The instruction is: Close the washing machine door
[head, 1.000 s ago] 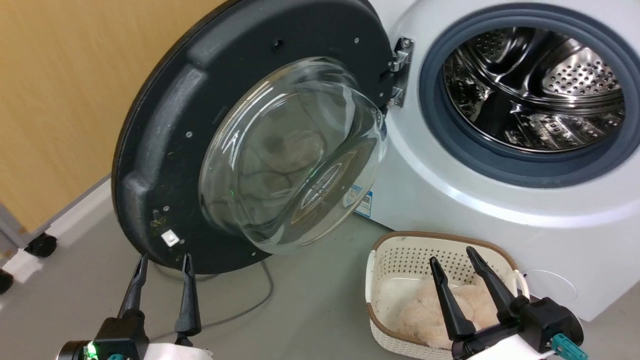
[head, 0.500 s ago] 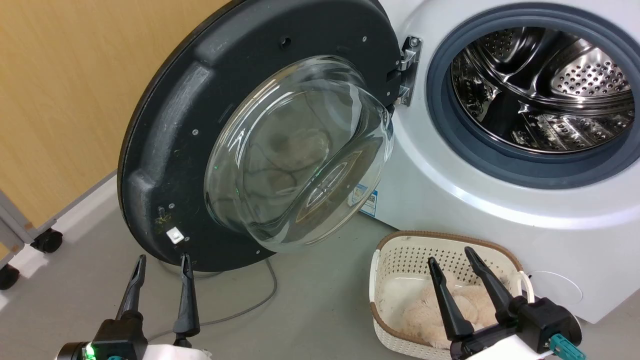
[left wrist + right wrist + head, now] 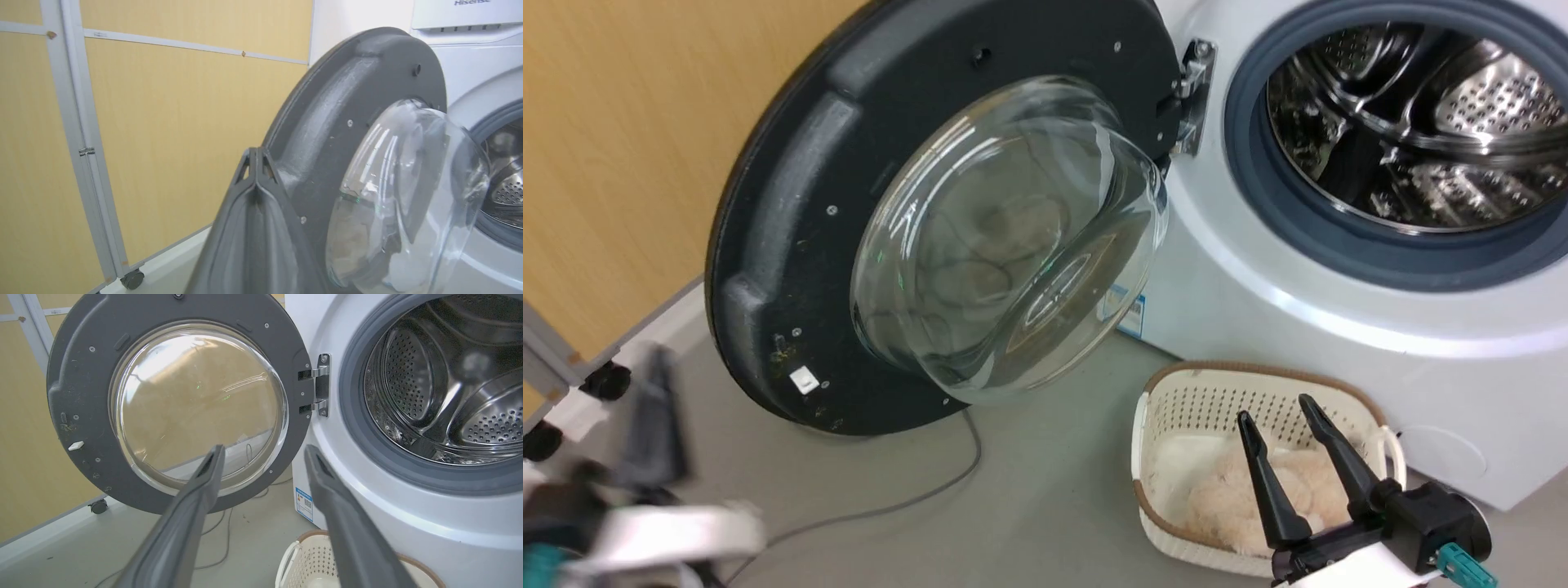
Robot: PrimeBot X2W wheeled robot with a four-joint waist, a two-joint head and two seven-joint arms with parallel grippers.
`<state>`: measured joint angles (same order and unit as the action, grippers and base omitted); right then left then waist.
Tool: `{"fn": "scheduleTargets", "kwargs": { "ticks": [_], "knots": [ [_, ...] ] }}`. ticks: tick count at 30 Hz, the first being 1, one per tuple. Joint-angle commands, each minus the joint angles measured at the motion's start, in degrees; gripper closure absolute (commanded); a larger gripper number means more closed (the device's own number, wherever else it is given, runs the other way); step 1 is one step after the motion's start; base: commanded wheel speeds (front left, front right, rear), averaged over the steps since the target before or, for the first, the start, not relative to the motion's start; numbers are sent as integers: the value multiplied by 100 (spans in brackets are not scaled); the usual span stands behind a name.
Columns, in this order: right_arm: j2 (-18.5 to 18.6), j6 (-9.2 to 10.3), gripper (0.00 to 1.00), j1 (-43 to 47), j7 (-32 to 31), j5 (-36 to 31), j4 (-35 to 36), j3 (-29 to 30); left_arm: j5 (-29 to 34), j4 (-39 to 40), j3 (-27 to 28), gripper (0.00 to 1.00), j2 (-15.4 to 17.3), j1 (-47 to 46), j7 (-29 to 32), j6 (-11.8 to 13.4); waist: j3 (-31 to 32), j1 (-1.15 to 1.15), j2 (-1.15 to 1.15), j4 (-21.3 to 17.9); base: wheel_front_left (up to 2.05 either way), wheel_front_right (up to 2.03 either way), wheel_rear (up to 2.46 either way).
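Clearly the large round washing machine door [image 3: 792, 204], with its wide black plastic rim and bulging clear glass bowl, hangs wide open just ahead and to the right of my left gripper [image 3: 256, 155]. Its fingers are pressed together on nothing, and I cannot tell if the tips touch the rim. My right gripper [image 3: 1275, 408] is spread and empty, between the door ahead-left and the big white front-loading washing machine [image 3: 1258, 327] ahead-right. I judge a swinging door could strike those fingers, or closed tips could skid off the curved rim. Below them the small white perforated basket [image 3: 1176, 377] may sit in the sweep. My head view smears the left gripper; my right wrist view shows the metal hinge [image 3: 320, 386] squarely
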<state>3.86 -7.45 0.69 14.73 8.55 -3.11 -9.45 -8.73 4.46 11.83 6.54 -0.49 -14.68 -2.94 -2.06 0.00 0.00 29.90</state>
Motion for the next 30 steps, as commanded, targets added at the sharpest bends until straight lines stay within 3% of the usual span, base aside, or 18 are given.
{"fn": "scheduleTargets", "kwargs": {
  "ticks": [1,7,14,17,21,26,30],
  "knots": [
    [60,-3,0,-17,27,-34,35,4,-136,-81,179,100,165,-264,-32,-89,-137,0,0,-70,0,0,0],
    [167,-3,0,-141,27,-66,42,-21,-1080,-885,873,100,609,-1073,69,-283,-388,0,0,-241,0,0,0],
    [221,-3,0,-320,27,-74,31,-60,-3040,-2268,1827,100,1055,-2298,1261,-354,-629,0,0,-487,0,0,0],
    [233,-3,0,-383,27,-75,21,-65,-4079,-3024,2313,100,1160,-2866,2121,-201,-704,0,0,-580,0,0,0],
    [232,-3,0,-423,27,-71,10,-66,-5435,-3763,2903,100,1054,-3399,3434,259,-736,0,0,-656,0,0,0],
    [220,-3,0,-433,27,-64,12,-49,-5989,-3994,3080,100,1079,-3439,4258,414,-740,0,0,-707,0,0,0],
    [202,-3,0,-408,27,-53,7,-41,-6304,-3997,3095,100,993,-3300,4878,385,-704,0,0,-730,0,0,0]
  ]
}}
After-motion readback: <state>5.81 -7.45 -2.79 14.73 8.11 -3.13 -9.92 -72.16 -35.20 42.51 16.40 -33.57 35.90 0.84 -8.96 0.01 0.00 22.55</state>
